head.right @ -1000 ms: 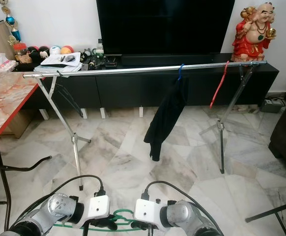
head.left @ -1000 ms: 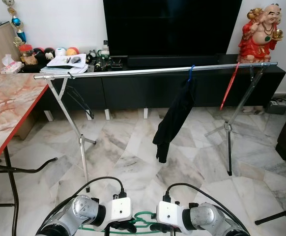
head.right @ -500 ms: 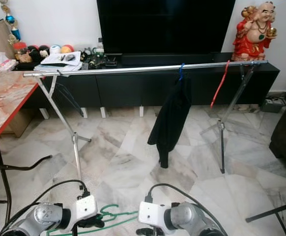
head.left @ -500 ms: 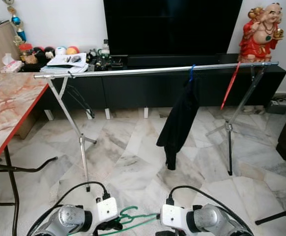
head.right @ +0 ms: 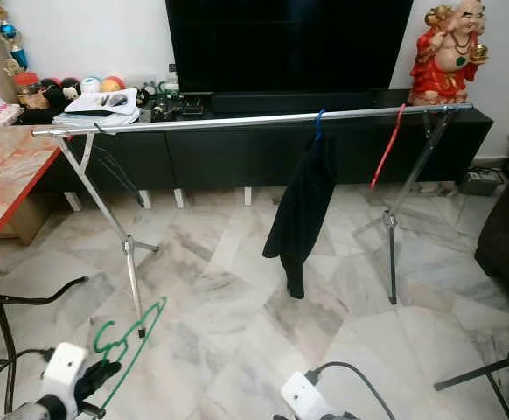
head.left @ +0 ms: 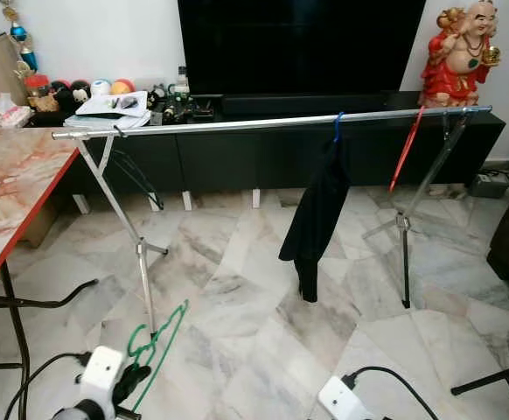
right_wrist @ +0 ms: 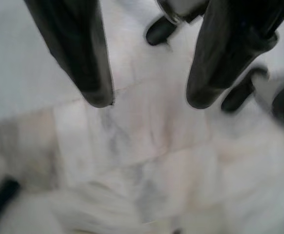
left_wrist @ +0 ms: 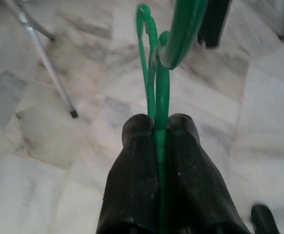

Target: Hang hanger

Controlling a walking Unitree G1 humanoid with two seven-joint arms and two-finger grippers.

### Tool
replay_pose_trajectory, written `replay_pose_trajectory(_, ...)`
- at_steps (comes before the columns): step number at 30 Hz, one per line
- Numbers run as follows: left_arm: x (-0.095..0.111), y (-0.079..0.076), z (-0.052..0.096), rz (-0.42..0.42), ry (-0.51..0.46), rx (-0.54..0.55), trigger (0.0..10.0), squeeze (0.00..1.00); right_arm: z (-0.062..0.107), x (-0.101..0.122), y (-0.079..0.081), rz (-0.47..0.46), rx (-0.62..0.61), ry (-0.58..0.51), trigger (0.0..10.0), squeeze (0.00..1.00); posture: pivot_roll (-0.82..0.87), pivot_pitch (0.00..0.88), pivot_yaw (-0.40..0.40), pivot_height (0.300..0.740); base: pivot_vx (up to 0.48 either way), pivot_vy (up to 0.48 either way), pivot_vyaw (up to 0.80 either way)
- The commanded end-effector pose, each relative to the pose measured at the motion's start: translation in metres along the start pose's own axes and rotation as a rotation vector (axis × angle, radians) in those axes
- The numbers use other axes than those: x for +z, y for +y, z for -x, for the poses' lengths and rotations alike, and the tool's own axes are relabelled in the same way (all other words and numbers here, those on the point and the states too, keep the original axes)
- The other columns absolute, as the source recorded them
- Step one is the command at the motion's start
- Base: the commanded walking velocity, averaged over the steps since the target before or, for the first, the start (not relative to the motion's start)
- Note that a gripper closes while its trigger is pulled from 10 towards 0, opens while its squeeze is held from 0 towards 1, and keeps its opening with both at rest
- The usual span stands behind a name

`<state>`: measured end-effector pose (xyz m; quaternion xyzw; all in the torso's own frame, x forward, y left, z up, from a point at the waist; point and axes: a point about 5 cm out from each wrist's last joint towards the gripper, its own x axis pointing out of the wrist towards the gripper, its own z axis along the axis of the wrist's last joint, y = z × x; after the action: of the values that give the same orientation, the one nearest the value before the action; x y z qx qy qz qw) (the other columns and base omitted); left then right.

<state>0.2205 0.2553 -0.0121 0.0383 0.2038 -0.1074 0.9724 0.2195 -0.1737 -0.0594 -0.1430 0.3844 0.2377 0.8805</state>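
**A:** What's underfoot and around you?

**B:** You're standing on a pale marble floor [head.left: 237,297] with grey veining. Ahead, a long metal rail [head.left: 237,126] on folding legs spans the room; a black garment [head.left: 316,219] hangs from it on a blue hook, and a red hanger [head.left: 407,150] dangles further to the right. Behind sit a low black cabinet [head.left: 263,157], a dark television [head.left: 298,44] and a red figurine [head.left: 457,54]. A marble-patterned worktop [head.left: 5,192] with a red edge is on your left.

**A:** And the green hanger?

**B:** Your left claw [left_wrist: 159,130] is pinching the green hanger [head.left: 154,343] by its wire, low at your left, hook upward. Your right claw [right_wrist: 149,100] is spread above bare floor.
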Motion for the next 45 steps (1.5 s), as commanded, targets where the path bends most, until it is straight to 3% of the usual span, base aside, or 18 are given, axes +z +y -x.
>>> replay_pose_trajectory(1,0.005,0.002,0.006,0.036,-0.074,0.055,10.0,0.0,0.003,-0.016,-0.002,-0.229,-0.152,0.018,10.0,0.0,0.12,0.016,0.027,0.74,0.0,0.0,0.0)
replay_pose_trajectory(2,0.006,0.001,0.008,0.044,-0.088,0.064,10.0,0.0,0.004,-0.02,-0.002,-0.273,-0.186,0.026,10.0,0.0,0.12,0.015,0.027,0.74,0.0,0.0,0.0)
replay_pose_trajectory(5,0.01,-0.003,0.017,0.052,-0.132,0.09,10.0,0.0,0.012,-0.044,-0.002,-0.521,-0.361,0.073,10.0,0.0,0.14,0.008,0.025,0.74,0.0,0.0,0.0)
replay_pose_trajectory(7,0.014,-0.005,0.021,0.057,-0.157,0.103,10.0,0.0,0.018,-0.059,0.0,-0.59,-0.46,0.112,10.0,0.0,0.15,0.003,0.025,0.74,0.0,0.0,0.0)
replay_pose_trajectory(11,0.016,-0.007,0.024,0.061,-0.171,0.108,10.0,0.0,0.023,-0.07,0.005,-0.648,-0.492,0.127,10.0,0.0,0.14,0.0,0.036,0.74,0.0,0.0,0.0)
replay_pose_trajectory(17,0.023,-0.013,0.03,0.054,-0.171,0.093,10.0,0.0,0.03,-0.073,-0.002,-0.553,-0.513,0.056,10.0,0.0,0.12,0.0,0.051,0.74,0.0,0.0,0.0)
replay_pose_trajectory(26,0.025,-0.014,0.033,0.024,-0.145,0.064,10.0,0.0,0.048,-0.086,-0.01,-0.561,-0.576,-0.055,10.0,0.0,0.09,0.0,0.069,0.74,0.0,0.0,0.0)
replay_pose_trajectory(31,0.029,-0.015,0.033,0.022,-0.143,0.064,10.0,0.0,0.049,-0.088,-0.007,-0.507,-0.56,-0.038,10.0,0.0,0.1,0.0,0.072,0.74,0.0,0.0,0.0)
replay_pose_trajectory(38,0.028,-0.019,0.033,0.027,-0.14,0.068,10.0,0.0,0.049,-0.106,0.016,-0.553,-0.506,0.064,10.0,0.0,0.1,0.0,0.069,0.74,0.0,0.0,0.0)
replay_pose_trajectory(45,0.028,-0.012,0.039,0.036,-0.14,0.087,10.0,0.0,0.05,-0.112,0.021,-0.572,-0.49,0.099,10.0,0.0,0.11,0.0,0.063,0.74,0.0,0.0,0.0)
